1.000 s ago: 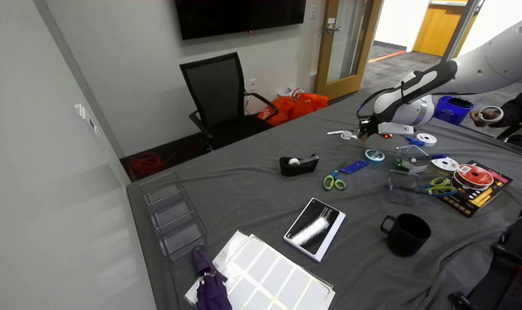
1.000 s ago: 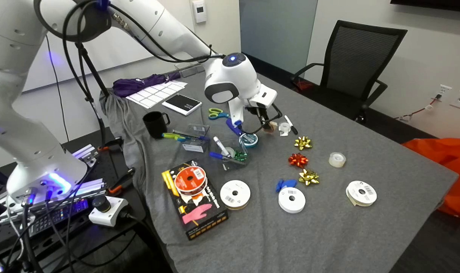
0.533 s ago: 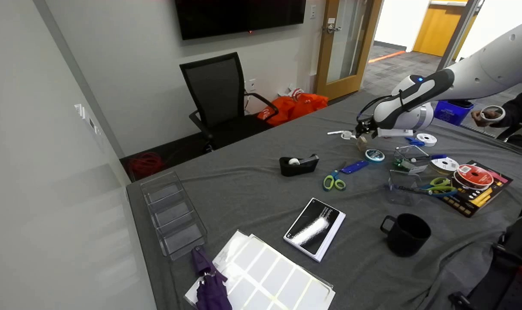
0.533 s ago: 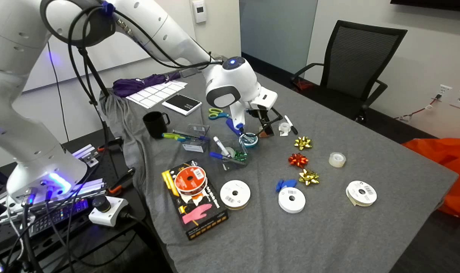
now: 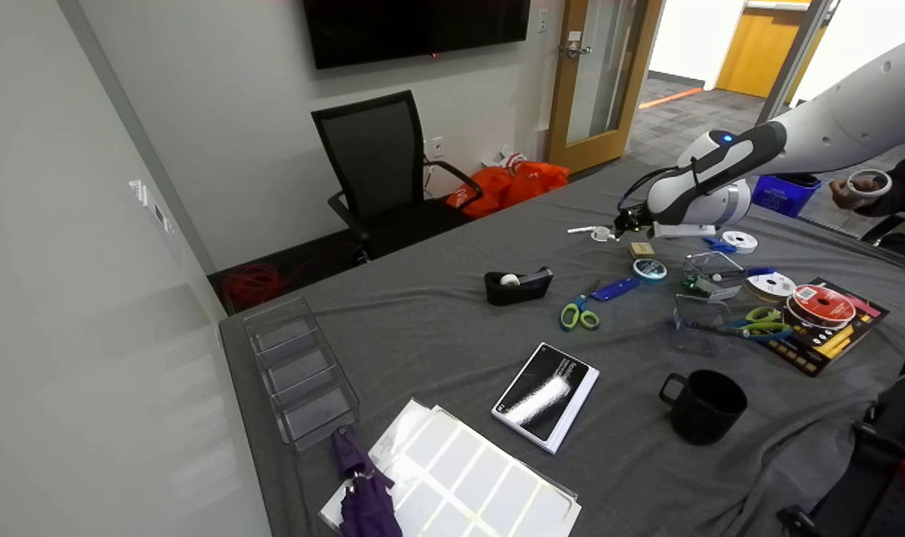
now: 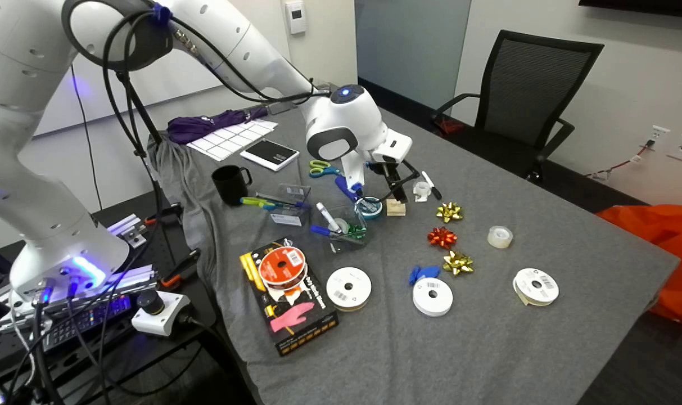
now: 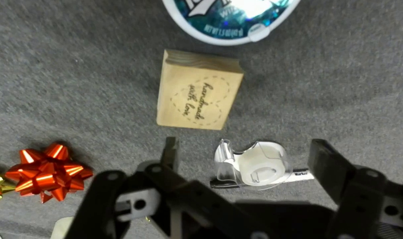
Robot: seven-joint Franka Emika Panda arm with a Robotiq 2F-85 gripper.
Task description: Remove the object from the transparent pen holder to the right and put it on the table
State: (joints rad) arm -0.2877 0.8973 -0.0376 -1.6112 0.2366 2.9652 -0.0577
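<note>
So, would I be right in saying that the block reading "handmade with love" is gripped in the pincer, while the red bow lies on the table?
Not quite: the block isn't gripped; the wrist view shows it lying on the table, apart from the open pincer. The rest is right: it reads "handmade with love", and the red bow lies on the table.

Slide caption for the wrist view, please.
Jaws open, "handmade with love" block on the table, tape and red bow nearby.
</note>
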